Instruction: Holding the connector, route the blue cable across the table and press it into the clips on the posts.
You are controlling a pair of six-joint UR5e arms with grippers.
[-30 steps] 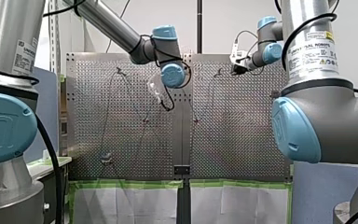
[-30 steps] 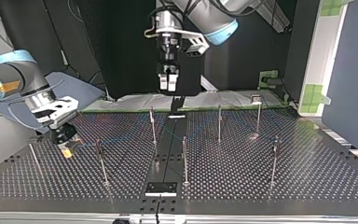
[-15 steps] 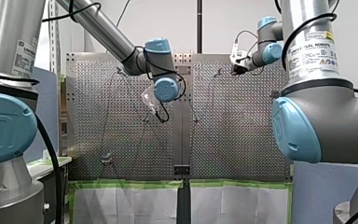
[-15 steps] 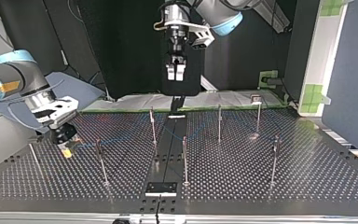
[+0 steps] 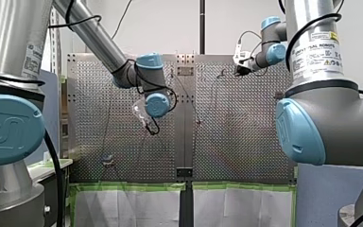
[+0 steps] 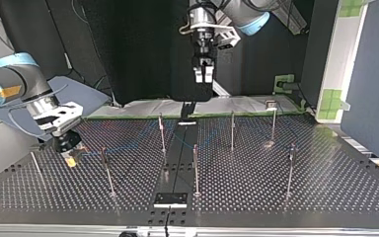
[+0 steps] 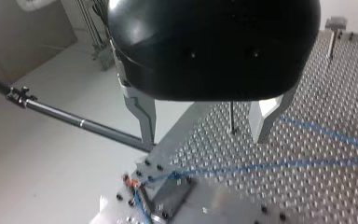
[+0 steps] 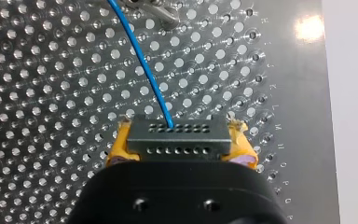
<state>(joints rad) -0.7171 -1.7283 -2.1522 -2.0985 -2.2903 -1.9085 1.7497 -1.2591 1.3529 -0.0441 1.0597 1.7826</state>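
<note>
My right gripper [image 8: 179,156] has its yellow pads [image 8: 121,149] shut on the grey connector [image 8: 177,137], low over the perforated table [image 8: 51,93]. From the connector the blue cable [image 8: 144,65] runs ahead toward a clip. In the top view that gripper [image 6: 70,159] sits at the left and the cable [image 6: 128,146] stretches across toward the middle posts [image 6: 162,133]. My left gripper [image 7: 205,126] hangs open and empty high above the table, with the cable [image 7: 279,164] lying below it. In the top view it [image 6: 202,75] hovers over the far edge.
Several thin upright posts stand across the table, such as one at the middle [image 6: 195,168] and one at the top view's right [image 6: 290,168]. A black plate [image 6: 170,199] lies at the near seam. Green tape [image 6: 286,79] marks the far corner.
My left arm has swung toward the top view's right and lifted a little, staying open. My right gripper and the connector have not moved.
</note>
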